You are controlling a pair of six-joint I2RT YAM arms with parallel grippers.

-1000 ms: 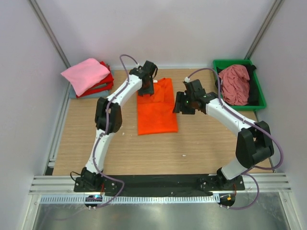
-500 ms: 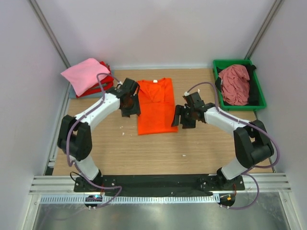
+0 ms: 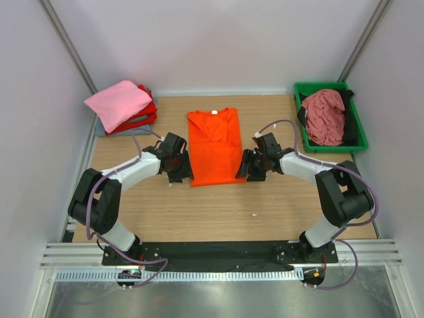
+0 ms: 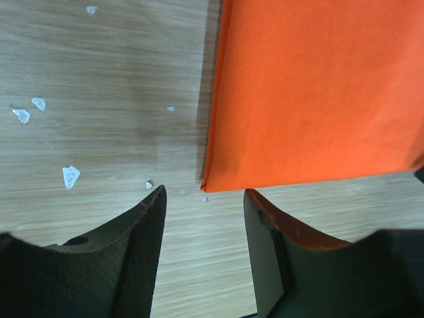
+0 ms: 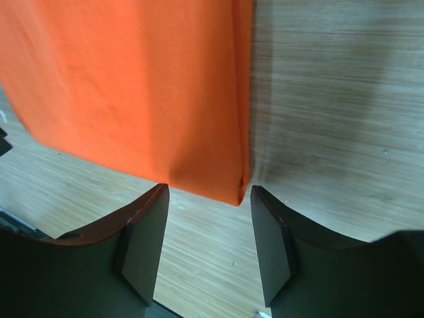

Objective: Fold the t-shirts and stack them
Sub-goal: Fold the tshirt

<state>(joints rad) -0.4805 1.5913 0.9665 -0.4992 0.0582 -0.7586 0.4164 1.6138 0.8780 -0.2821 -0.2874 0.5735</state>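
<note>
Wide open and empty at left gripper [image 4: 204, 192] and right gripper [image 5: 209, 189], framing near corners of orange shirt [image 3: 213, 147]; cloth cut off in wrist views, fingertips hidden from above.

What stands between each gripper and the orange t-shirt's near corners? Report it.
Nothing visible. The left gripper and right gripper are open, each with a near corner of the orange t-shirt right at its fingertips. The white flecks on the table lie off to the side.
</note>
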